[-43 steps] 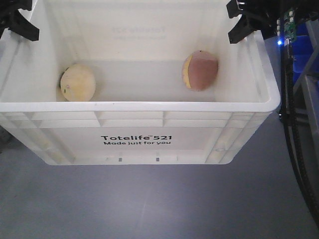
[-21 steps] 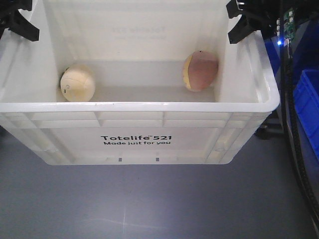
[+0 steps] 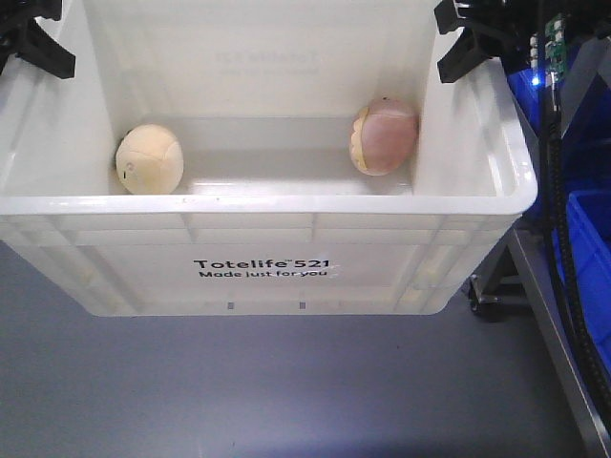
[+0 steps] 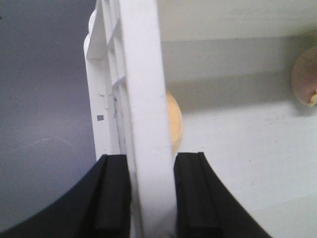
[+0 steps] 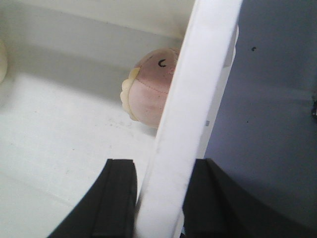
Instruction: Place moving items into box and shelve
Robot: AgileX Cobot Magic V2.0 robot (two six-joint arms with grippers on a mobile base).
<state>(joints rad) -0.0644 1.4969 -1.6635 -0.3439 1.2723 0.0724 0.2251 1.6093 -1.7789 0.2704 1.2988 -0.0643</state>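
I hold the box point(image 3: 286, 205) by its rim, my left gripper point(image 4: 151, 159) pinching at nine o'clock, my right gripper point(image 5: 158, 166) at three. If either thin pinch slips, it tips and the cream ball point(image 3: 149, 159) inside at nine and the pinkish ball point(image 3: 384, 137) at two roll

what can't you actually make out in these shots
1. Left wrist view: cream ball mostly hidden behind the rim of the box, which the left hand clamps.
2. Right wrist view: pinkish ball and its stitched face partly hidden by the rim in the right hand.
3. Front view: both hands and the box's far wall cut off by the top edge.
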